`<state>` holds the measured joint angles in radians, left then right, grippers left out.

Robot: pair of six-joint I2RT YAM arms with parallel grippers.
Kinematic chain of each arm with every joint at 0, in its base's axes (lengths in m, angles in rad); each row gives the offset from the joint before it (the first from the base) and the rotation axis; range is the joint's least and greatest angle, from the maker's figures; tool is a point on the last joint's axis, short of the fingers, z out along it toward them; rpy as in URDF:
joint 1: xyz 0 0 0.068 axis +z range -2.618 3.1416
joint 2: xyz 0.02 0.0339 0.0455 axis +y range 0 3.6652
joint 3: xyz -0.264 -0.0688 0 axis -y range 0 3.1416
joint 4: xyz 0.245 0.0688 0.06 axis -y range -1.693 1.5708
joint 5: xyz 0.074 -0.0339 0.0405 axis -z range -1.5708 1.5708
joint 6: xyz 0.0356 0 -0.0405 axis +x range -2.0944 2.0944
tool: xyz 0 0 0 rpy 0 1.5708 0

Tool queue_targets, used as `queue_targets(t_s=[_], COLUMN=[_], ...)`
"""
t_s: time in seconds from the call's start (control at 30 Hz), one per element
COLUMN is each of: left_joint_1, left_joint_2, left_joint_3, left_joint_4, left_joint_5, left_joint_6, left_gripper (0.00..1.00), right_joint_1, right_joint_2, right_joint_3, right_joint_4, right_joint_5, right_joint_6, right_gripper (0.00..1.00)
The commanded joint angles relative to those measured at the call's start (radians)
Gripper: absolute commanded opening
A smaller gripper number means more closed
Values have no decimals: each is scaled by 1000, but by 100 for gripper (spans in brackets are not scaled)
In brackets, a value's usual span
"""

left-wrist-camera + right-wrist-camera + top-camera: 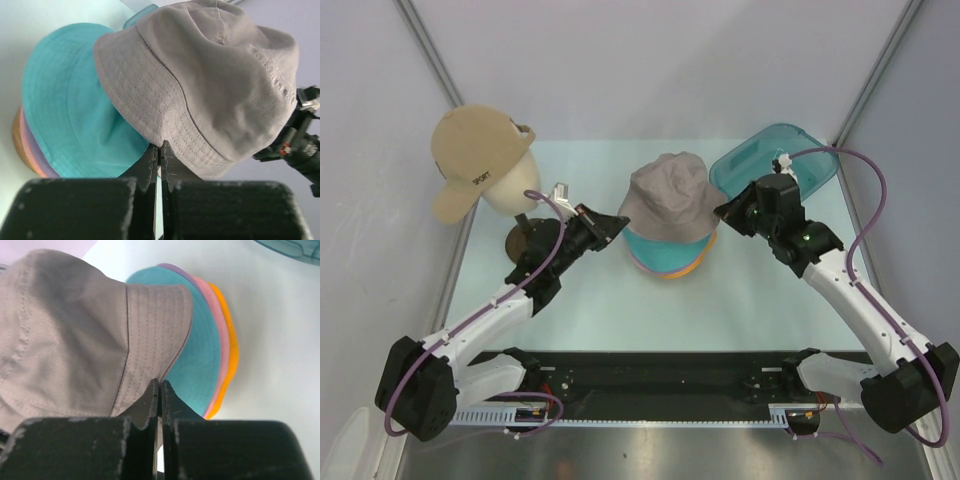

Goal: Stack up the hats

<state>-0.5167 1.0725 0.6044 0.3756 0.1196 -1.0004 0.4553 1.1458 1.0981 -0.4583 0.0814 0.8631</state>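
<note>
A grey-taupe hat [668, 192] hangs over the stack of hats, held at its brim from both sides. My left gripper [619, 222] is shut on the brim's left edge, and the jaws pinch the stitched rim in the left wrist view [161, 148]. My right gripper [726, 212] is shut on the brim's right edge [160, 384]. Beneath lies the teal hat [663, 252] on top of the lilac hat [176, 268], the pink hat [220, 342] and the yellow-orange hat [231, 352], whose brims show as rims. The grey hat [215, 80] hides most of the stack's crown.
A cream mannequin head [510, 185] with a tan cap [472, 155] stands on a dark base [525, 238] at the back left, close to my left arm. A clear teal plastic tub [775, 160] lies at the back right, behind my right gripper.
</note>
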Motion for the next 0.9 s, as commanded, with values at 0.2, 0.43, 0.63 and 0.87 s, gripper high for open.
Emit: queue_targets(t_s=[0.2, 0.43, 0.63, 0.87], left_joint_1=[7, 6, 6, 23], left_joint_2=[-82, -36, 24, 176], left_joint_3=[3, -31, -23, 40], left_joint_4=[-190, -214, -234, -286], left_joint_5=[-81, -41, -64, -60], left_joint_6=[45, 52, 80, 141], left_gripper=[0, 0, 0, 0], right_joint_1=[2, -3, -3, -21], right_joint_2=[-38, 0, 49, 57], right_joint_3=[31, -35, -67, -64], right_joint_4=[-36, -8, 9, -8], right_joint_5=[-19, -60, -66, -57], right_joint_6=[-12, -38, -75, -134], right_gripper=[0, 0, 0, 0])
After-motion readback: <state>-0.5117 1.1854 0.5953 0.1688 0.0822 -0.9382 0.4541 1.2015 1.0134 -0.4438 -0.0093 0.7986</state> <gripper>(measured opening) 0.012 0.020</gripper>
